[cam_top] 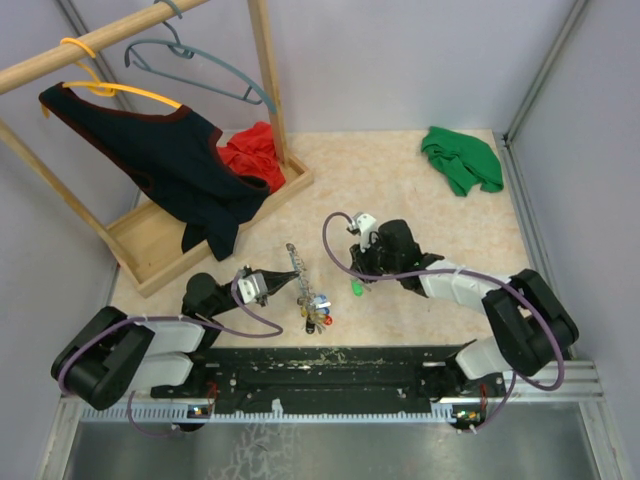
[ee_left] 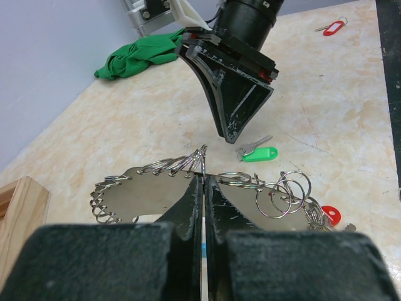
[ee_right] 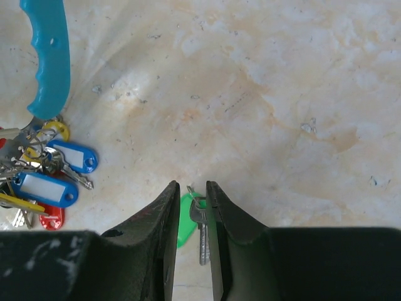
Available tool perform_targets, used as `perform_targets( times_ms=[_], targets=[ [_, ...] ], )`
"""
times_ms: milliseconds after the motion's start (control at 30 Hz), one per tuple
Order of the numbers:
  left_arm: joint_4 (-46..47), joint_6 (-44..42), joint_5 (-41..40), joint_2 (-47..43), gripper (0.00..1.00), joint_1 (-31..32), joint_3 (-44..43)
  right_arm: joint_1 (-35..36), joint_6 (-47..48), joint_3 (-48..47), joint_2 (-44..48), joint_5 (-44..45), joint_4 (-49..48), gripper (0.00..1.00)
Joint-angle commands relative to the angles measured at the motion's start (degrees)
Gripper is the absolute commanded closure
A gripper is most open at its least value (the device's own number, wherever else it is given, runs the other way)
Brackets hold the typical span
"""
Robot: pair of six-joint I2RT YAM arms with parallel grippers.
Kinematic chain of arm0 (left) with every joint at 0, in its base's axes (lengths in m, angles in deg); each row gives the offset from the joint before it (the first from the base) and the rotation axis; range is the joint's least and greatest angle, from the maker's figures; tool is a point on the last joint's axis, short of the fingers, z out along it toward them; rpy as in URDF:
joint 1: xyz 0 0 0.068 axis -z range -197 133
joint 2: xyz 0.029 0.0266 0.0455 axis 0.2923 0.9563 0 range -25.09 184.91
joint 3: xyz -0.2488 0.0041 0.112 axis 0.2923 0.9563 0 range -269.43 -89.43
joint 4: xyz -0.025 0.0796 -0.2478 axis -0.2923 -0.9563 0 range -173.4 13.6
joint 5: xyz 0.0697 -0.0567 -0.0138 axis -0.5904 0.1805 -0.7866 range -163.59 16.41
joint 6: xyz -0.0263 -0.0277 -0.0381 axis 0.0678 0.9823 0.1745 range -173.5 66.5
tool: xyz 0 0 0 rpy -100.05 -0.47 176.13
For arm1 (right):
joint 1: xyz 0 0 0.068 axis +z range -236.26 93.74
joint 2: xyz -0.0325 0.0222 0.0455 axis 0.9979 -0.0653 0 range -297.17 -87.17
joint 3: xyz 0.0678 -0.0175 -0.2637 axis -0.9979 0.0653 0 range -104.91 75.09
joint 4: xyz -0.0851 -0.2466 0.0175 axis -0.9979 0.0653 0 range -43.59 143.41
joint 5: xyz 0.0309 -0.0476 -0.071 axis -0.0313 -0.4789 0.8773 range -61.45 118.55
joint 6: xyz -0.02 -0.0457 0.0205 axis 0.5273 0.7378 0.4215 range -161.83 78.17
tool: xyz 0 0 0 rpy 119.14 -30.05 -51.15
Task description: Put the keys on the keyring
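The keyring [cam_top: 296, 268] is held up off the table as a long, flat strip with many wire rings between the arms, with its tag cluster [cam_top: 318, 312] at the near end. My left gripper [cam_top: 283, 279] is shut on one wire ring of the keyring [ee_left: 169, 168]; its tips [ee_left: 205, 177] pinch the wire. The green key [cam_top: 356, 288] lies flat on the table. My right gripper [cam_top: 358, 272] hovers just above it, jaws a narrow gap apart, with the green key [ee_right: 186, 216] below that gap [ee_right: 191, 184]. The red key [ee_left: 332, 27] lies far off behind the right gripper [ee_left: 230, 133].
A green cloth [cam_top: 462, 158] lies at the back right. A wooden clothes rack [cam_top: 215, 215] with a dark vest, red cloth and hangers stands at the back left. The keyring's light-blue segment [ee_right: 47, 56] and blue tags [ee_right: 69, 157] lie left of my right gripper.
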State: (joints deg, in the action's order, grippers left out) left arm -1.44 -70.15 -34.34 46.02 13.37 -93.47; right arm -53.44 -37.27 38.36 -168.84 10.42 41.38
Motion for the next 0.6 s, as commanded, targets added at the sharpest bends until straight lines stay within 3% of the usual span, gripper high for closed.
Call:
perform_targets(
  times_ms=[0,567],
  targets=[
    [3.2,0.2,1.0,0.1,1.0,-0.2,-1.5,-0.3,-7.1,4.1,3.8,2.1,-9.4,0.76],
    [4.0,0.6,1.4,0.1,1.0,-0.2,-1.2,0.1,-8.1,6.5,-0.2,2.5,-12.9,0.76]
  ],
)
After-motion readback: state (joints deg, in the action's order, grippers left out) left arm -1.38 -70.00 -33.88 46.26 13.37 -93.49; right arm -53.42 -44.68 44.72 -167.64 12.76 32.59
